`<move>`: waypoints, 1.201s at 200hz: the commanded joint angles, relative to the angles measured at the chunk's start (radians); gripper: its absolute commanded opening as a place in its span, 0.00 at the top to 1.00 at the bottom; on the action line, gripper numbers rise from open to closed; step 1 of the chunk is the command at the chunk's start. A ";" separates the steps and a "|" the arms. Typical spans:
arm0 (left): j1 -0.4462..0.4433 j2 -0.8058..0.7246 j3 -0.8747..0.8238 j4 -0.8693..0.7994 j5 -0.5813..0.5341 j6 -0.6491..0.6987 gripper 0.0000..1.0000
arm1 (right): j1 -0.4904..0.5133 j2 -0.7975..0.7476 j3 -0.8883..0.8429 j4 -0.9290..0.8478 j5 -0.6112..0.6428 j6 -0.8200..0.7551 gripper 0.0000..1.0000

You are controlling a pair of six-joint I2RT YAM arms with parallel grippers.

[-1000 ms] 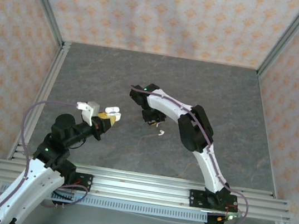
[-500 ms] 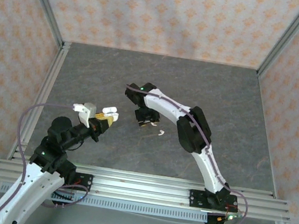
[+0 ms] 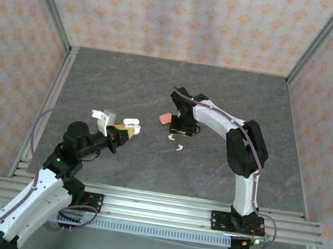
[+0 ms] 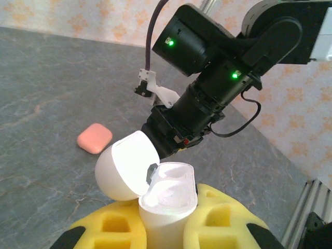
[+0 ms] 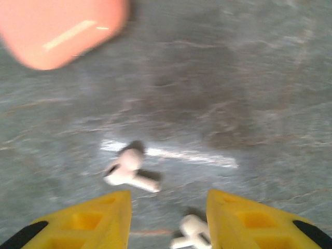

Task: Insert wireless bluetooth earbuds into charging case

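Pickup step: right gripper (image 5: 168, 207) poised above two white earbuds (image 5: 129, 172) on bench (image 3: 251, 99), jaws spread, nothing held. At 9 o'clock from them, left gripper (image 4: 166, 223), jaws pinching open white charging case (image 4: 168, 192). Calls next for lowering, straddling one bud, closing gently.

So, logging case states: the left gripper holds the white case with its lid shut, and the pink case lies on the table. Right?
Not quite: the lid is open. The left wrist view shows the white case hinged open in the left gripper, its lid tipped back. The pink case does lie on the table.
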 commanded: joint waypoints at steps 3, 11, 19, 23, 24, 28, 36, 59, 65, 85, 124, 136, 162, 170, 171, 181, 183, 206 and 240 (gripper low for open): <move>-0.042 0.047 0.036 0.095 0.055 -0.005 1.00 | -0.033 -0.004 -0.033 0.027 -0.005 -0.018 0.60; -0.062 0.071 0.044 0.105 0.048 0.001 1.00 | -0.041 0.000 -0.041 0.027 -0.008 -0.023 0.61; -0.086 0.096 0.052 0.118 0.044 0.005 1.00 | -0.045 0.001 -0.050 0.030 0.000 -0.026 0.62; -0.099 0.113 0.058 0.123 0.041 0.009 1.00 | -0.046 0.002 -0.056 0.033 0.004 -0.027 0.62; -0.102 0.114 0.059 0.123 0.040 0.010 1.00 | -0.046 0.002 -0.057 0.033 0.006 -0.027 0.62; -0.115 0.131 0.067 0.127 0.036 0.015 1.00 | -0.046 0.002 -0.063 0.037 0.011 -0.027 0.62; -0.147 0.160 0.083 0.130 0.024 0.032 1.00 | -0.048 0.002 -0.075 0.043 0.017 -0.025 0.63; -0.224 0.238 0.145 0.113 -0.015 0.089 1.00 | -0.048 -0.005 -0.114 0.072 0.013 -0.006 0.65; -0.238 0.250 0.156 0.118 -0.027 0.098 1.00 | -0.048 -0.006 -0.120 0.072 0.008 -0.002 0.66; -0.256 0.282 0.167 0.166 -0.040 0.115 1.00 | -0.046 -0.023 -0.133 0.081 -0.007 0.003 0.67; -0.257 0.338 0.193 0.176 -0.045 0.147 1.00 | -0.043 -0.024 -0.128 0.060 0.019 0.003 0.68; -0.257 0.357 0.192 0.202 -0.054 0.138 1.00 | -0.042 -0.026 -0.145 0.081 0.021 0.016 0.68; -0.257 0.398 0.204 0.218 -0.045 0.134 1.00 | -0.030 -0.028 -0.149 0.107 -0.004 0.037 0.70; -0.257 0.405 0.207 0.217 -0.044 0.139 1.00 | -0.024 -0.030 -0.137 0.100 -0.001 0.033 0.70; -0.257 0.405 0.207 0.216 -0.043 0.139 1.00 | -0.023 -0.030 -0.137 0.100 -0.001 0.032 0.70; -0.257 0.409 0.207 0.223 -0.043 0.147 1.00 | -0.014 -0.033 -0.127 0.096 -0.004 0.031 0.70; -0.257 0.409 0.206 0.224 -0.045 0.149 1.00 | -0.013 -0.032 -0.125 0.097 -0.005 0.030 0.70; -0.257 0.410 0.206 0.237 -0.058 0.162 1.00 | 0.006 -0.027 -0.115 0.113 -0.042 0.030 0.70; -0.258 0.416 0.213 0.243 -0.071 0.161 1.00 | 0.028 -0.027 -0.125 0.149 -0.091 0.049 0.71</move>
